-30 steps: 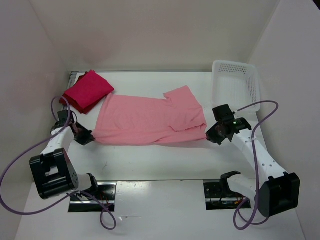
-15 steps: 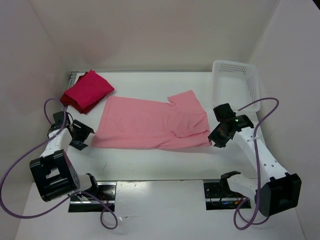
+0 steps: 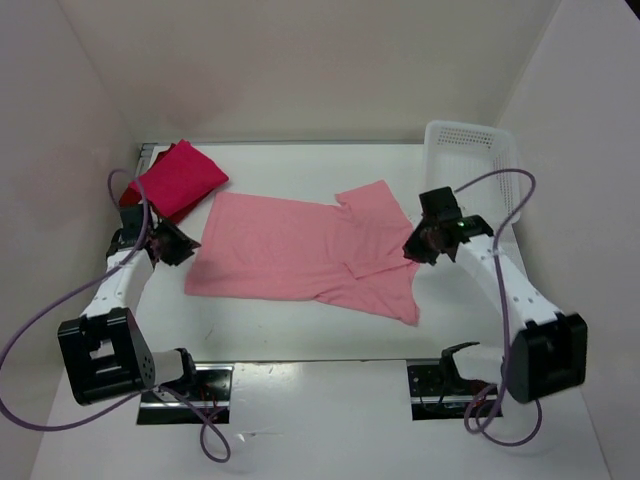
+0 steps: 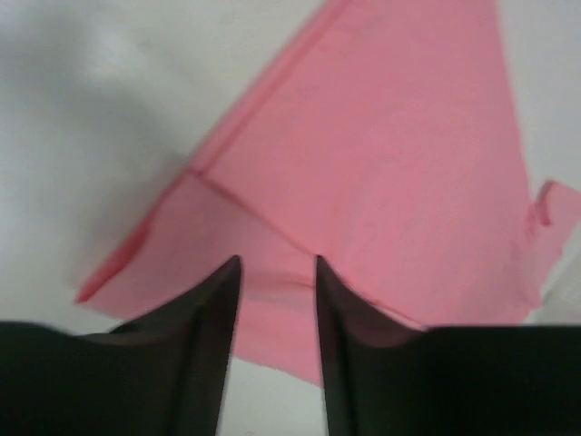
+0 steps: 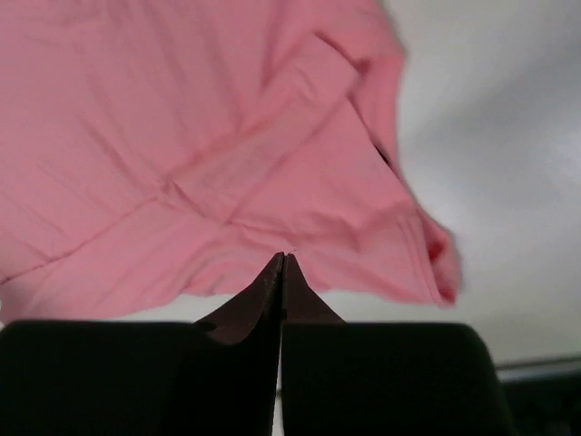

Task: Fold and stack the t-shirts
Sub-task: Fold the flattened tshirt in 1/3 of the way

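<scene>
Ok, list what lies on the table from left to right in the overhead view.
folded red t-shirts → spread salmon pink t-shirt → white basket

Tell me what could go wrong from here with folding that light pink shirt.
1. The right gripper is shut at the rumpled right edge of the salmon shirt. Whether it holds cloth is unclear, so a lift may come up empty.
2. The left gripper is open over the left edge, so a one-sided pull could skew the shirt.
</scene>
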